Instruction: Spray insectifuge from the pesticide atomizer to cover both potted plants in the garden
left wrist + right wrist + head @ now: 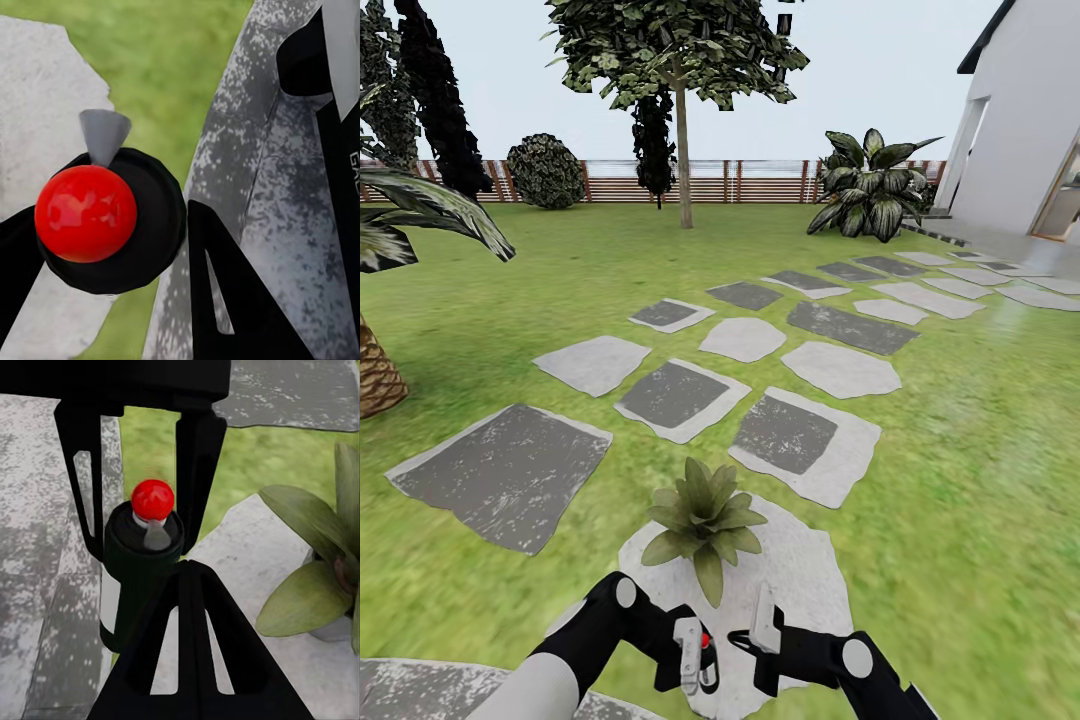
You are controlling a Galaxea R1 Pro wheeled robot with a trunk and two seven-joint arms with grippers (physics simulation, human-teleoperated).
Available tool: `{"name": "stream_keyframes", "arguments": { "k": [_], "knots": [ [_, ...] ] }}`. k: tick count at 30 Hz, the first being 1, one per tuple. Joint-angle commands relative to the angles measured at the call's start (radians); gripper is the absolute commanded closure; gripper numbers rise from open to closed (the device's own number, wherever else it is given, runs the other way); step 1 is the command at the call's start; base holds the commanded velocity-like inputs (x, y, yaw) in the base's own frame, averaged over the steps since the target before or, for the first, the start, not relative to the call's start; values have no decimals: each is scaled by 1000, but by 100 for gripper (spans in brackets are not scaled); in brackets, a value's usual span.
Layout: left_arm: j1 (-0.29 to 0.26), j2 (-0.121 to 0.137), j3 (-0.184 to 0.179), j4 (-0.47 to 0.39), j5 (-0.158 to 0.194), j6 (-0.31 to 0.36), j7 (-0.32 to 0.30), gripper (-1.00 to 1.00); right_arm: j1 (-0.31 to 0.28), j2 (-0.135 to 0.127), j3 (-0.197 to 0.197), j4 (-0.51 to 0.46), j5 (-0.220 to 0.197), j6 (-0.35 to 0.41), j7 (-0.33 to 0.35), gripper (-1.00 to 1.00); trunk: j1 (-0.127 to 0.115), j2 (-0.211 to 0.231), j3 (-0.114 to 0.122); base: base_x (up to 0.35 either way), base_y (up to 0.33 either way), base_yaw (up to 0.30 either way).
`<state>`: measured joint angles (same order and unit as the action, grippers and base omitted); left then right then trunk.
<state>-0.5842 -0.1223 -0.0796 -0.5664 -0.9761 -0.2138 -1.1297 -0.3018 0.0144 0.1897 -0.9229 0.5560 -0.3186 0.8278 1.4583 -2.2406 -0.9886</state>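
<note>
We've got the left gripper (695, 655) clamped on the pesticide atomizer (703, 652), red cap up, at 6 o'clock in head view. Right gripper (745, 640) just beside it; jaw gap: can't tell. Potted plant (703, 522) sits on a pale stepping stone (800, 580) at 12 o'clock of the grippers.

Potted plant (315, 577) cut off at frame edge, pot mostly behind leaves. Pesticide atomizer (139, 577) lower body hidden behind black fingers (191, 645); label barely visible. Palm (375, 370) trunk cropped by edge.
</note>
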Motion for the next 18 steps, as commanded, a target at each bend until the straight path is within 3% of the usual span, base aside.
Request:
{"name": "stream_keyframes", "arguments": {
  "k": [1, 18],
  "knots": [
    [0, -1, 1, -1, -6, -10, 0, 100, 0, 1, -1, -1, 8, -6, 1, 100, 0, 0, -1, 0, 0, 0],
    [-1, -16, 7, -5, 2, -15, -1, 100, 0, 1, -1, -2, 10, -5, 1, 100, 0, 0, -1, 0, 0, 0]
  ]
}}
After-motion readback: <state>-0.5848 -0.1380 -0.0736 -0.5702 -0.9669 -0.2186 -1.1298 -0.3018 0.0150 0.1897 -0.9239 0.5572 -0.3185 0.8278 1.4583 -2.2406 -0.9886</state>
